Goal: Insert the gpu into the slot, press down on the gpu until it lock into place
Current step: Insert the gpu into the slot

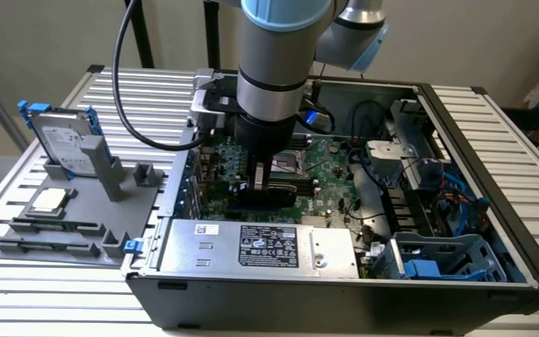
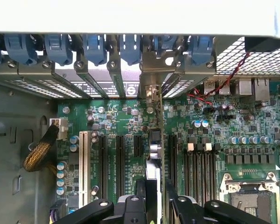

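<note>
The gpu (image 1: 297, 188) is a thin black card standing on edge on the green motherboard (image 1: 330, 165) inside the open computer case (image 1: 344, 302). In the wrist view the gpu (image 2: 154, 149) appears edge-on, running from its metal bracket at the case's rear wall back between my fingers. It sits along a slot among the black expansion slots (image 2: 120, 158). My gripper (image 1: 260, 184) comes straight down over the card's middle. In the wrist view my gripper (image 2: 155, 185) straddles the card, open, with a narrow gap on each side.
A silver labelled power-supply box (image 1: 260, 246) fills the case's near side. A blue drive cage (image 1: 438, 260) and cables lie toward the exterior view's right. A grey fixture (image 1: 73, 210) beside the case holds a hard drive with blue clips (image 1: 64, 137). The CPU socket (image 2: 249, 196) lies near the card.
</note>
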Controlling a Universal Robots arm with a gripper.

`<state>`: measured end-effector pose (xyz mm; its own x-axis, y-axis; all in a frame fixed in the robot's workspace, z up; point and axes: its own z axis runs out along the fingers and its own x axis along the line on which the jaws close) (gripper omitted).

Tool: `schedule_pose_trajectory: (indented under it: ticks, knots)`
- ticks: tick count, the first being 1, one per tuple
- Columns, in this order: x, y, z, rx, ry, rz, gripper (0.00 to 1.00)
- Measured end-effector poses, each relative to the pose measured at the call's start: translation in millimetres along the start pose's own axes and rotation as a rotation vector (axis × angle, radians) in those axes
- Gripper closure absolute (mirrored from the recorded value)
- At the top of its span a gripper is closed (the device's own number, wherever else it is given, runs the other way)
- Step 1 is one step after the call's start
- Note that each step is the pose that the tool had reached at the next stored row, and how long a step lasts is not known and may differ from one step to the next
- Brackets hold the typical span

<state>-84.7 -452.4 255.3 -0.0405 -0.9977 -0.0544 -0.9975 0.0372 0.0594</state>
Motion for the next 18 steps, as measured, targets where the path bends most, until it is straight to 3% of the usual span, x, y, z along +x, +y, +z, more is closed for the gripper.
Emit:
schedule_pose_trajectory:
  ticks: [12, 14, 16, 17, 18]
  knots:
    - [0.1, 0.0, 1.7, -0.0018, -0.0001, -0.002, 0.73]
    - [0.1, 0.0, 1.8, -0.0015, -0.0002, -0.001, 0.66]
    - [0.0, -0.1, 0.3, -0.0017, 0.0, -0.002, 0.66]
    - [-0.1, 0.1, -1.7, -0.0018, -0.0001, -0.002, 0.59]
    - [-0.3, 0.3, -4.8, -0.0018, 0.0, -0.002, 0.59]
